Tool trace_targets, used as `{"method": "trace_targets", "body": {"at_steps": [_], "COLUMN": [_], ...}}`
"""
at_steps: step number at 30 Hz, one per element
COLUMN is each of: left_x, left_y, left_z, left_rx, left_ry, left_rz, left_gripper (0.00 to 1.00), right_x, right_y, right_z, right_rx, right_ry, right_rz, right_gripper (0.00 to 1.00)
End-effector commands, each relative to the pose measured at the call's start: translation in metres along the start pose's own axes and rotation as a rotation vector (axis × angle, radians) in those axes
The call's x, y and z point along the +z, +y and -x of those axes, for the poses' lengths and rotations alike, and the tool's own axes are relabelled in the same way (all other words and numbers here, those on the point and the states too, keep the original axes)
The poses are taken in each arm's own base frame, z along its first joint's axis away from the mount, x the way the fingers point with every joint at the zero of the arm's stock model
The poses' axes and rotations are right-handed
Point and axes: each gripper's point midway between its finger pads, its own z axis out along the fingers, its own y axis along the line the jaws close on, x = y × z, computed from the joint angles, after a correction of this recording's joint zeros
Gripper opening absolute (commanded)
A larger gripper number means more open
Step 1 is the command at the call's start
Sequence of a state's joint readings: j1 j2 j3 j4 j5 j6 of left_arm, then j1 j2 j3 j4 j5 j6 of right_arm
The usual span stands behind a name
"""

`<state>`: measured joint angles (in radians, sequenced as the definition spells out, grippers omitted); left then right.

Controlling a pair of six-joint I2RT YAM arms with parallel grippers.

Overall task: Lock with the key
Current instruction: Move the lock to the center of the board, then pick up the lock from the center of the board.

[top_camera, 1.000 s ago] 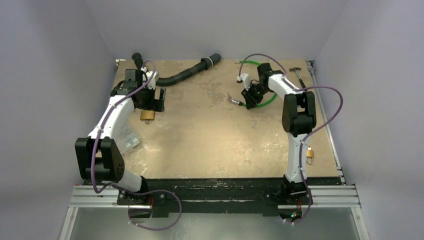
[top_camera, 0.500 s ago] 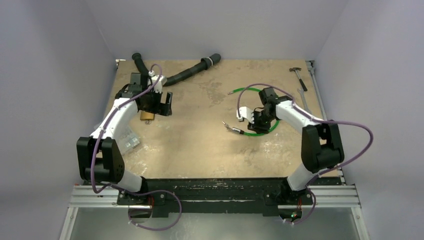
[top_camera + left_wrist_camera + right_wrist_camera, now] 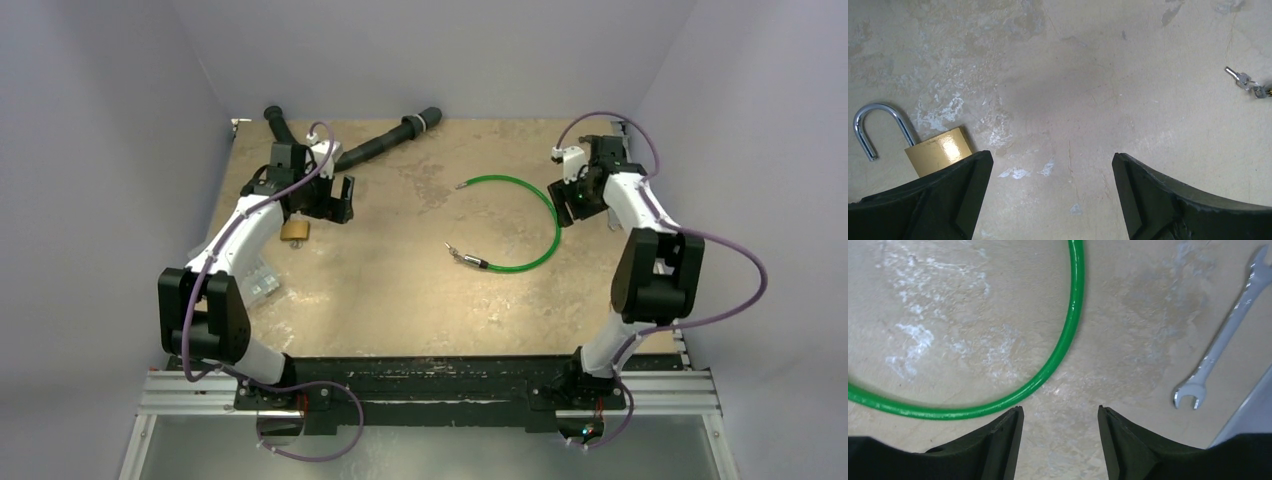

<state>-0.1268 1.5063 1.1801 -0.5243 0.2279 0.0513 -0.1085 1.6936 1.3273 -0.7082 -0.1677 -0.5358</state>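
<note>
The lock [image 3: 940,150] is a small brass padlock lying flat, its silver shackle [image 3: 875,122] swung open. In the top view the lock [image 3: 295,231] rests just below and left of my left gripper [image 3: 338,200]. That left gripper [image 3: 1053,160] is open over bare table, and its left finger [image 3: 923,200] overlaps the lock's lower edge. The key [image 3: 1243,79] is tiny and silver, and lies at the end of the green cable [image 3: 545,225]; the key [image 3: 452,248] sits mid-table. My right gripper [image 3: 1060,412] is open and holds nothing, beside the green cable [image 3: 1068,335]. My right gripper [image 3: 570,205] hovers at the far right.
A black hose [image 3: 385,147] runs along the back edge. A silver wrench [image 3: 1220,347] lies right of my right gripper, near the table's raised right edge. A clear plastic piece [image 3: 262,280] sits by the left arm.
My right gripper let go of the green cable, opened wider and swung back to the far right. The cable now lies mid-table. My left gripper shifted slightly right.
</note>
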Motion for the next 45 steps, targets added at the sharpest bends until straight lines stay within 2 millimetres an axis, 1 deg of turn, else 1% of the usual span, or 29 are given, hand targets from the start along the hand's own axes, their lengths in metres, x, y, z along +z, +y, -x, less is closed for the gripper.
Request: {"method": "trace_targets", "body": {"at_steps": [1, 6, 9, 12, 16, 18, 19, 20, 21, 23, 25, 29, 32, 34, 38, 41, 45], "left_x": [-0.001, -0.008, -0.010, -0.013, -0.017, -0.019, -0.020, -0.020, -0.021, -0.022, -0.024, -0.027, -0.027, -0.027, -0.025, -0.020, -0.019], "left_y": [0.005, 0.011, 0.015, 0.017, 0.015, 0.012, 0.010, 0.008, 0.006, 0.000, -0.006, -0.024, -0.040, -0.051, -0.065, -0.078, -0.099], "left_z": [0.028, 0.028, 0.025, 0.021, 0.019, 0.019, 0.019, 0.020, 0.021, 0.023, 0.028, 0.043, 0.059, 0.072, 0.097, 0.108, 0.124], "left_rx": [-0.012, -0.004, -0.005, 0.002, 0.023, 0.032, 0.038, 0.042, 0.048, 0.064, 0.078, 0.133, 0.164, 0.169, 0.149, 0.165, 0.215], "left_ry": [-0.079, -0.089, -0.089, -0.082, -0.088, -0.094, -0.098, -0.104, -0.109, -0.121, -0.141, -0.196, -0.246, -0.278, -0.345, -0.365, -0.402], "left_rz": [0.033, 0.075, 0.101, 0.116, 0.109, 0.094, 0.084, 0.072, 0.060, 0.025, -0.009, -0.113, -0.211, -0.280, -0.358, -0.387, -0.407], "left_gripper": [1.00, 1.00, 1.00, 1.00, 1.00, 1.00, 1.00, 1.00, 1.00, 1.00, 1.00, 1.00, 1.00, 1.00, 1.00, 1.00, 1.00], "right_x": [0.023, 0.046, 0.060, 0.071, 0.084, 0.090, 0.092, 0.095, 0.097, 0.095, 0.085, 0.048, 0.013, -0.009, -0.044, -0.066, -0.093], "right_y": [-0.012, -0.016, -0.022, -0.021, -0.007, 0.005, 0.005, 0.014, 0.017, 0.016, 0.013, 0.014, 0.026, 0.043, 0.069, 0.082, 0.098], "right_z": [0.012, 0.015, 0.010, 0.008, 0.013, 0.021, 0.024, 0.033, 0.039, 0.056, 0.076, 0.129, 0.165, 0.181, 0.196, 0.200, 0.204], "right_rx": [0.188, 0.250, 0.271, 0.286, 0.243, 0.190, 0.171, 0.130, 0.107, 0.087, 0.075, 0.021, -0.057, -0.126, -0.243, -0.326, -0.402], "right_ry": [0.040, 0.060, 0.085, 0.109, 0.118, 0.114, 0.114, 0.107, 0.101, 0.070, 0.011, -0.176, -0.334, -0.422, -0.548, -0.623, -0.695], "right_rz": [-0.076, -0.069, -0.101, -0.087, -0.051, -0.035, -0.042, -0.044, -0.050, -0.060, -0.071, -0.042, -0.014, 0.040, 0.098, 0.103, 0.113], "right_gripper": [0.63, 0.60, 0.59, 0.53, 0.39, 0.25, 0.17, 0.04, 0.00, 0.00, 0.00, 0.00, 0.00, 0.00, 0.00, 0.00, 0.00]}}
